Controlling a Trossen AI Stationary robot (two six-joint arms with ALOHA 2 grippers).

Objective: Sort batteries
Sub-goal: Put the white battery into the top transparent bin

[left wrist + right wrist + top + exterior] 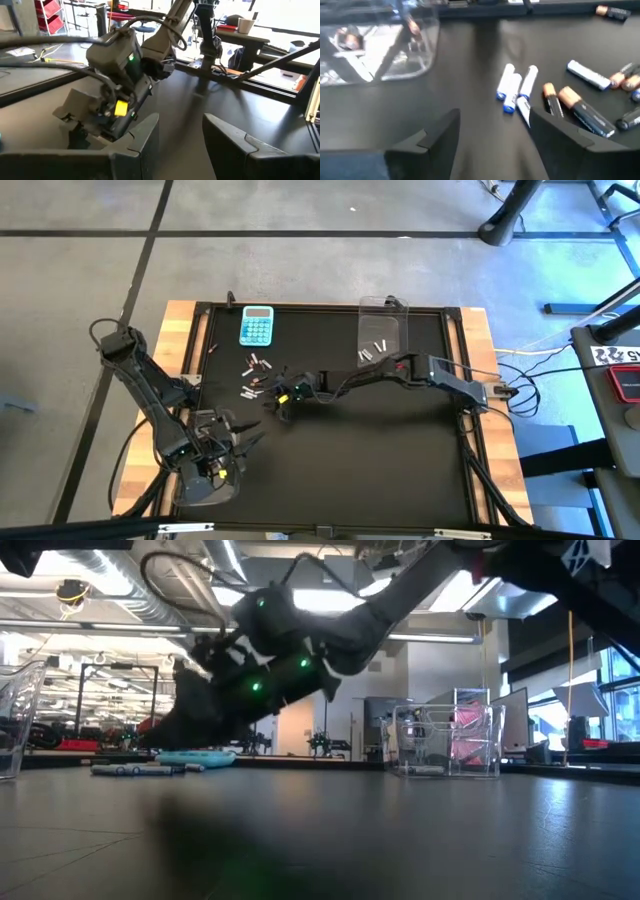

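Observation:
Loose batteries [258, 376] lie on the black mat, left of centre, below the light-blue calculator [256, 326]. In the right wrist view, three silvery-white ones with blue ends [512, 90] lie side by side, and dark ones with copper ends [580, 107] lie beside them. My right gripper [280, 396] [494, 119] is open and reaches over this cluster; one white battery's end is hidden behind a finger [555, 132]. A few batteries [372, 351] rest inside the far clear bin [381, 330]. My left gripper [226, 446] [182, 127] waits open at the near left.
A second clear bin [370, 50] [15, 720] stands at the near left by the left arm. The calculator [195, 757] lies at the far left of the mat. A raised frame [330, 307] edges the mat. The right arm [117, 75] crosses the left wrist view.

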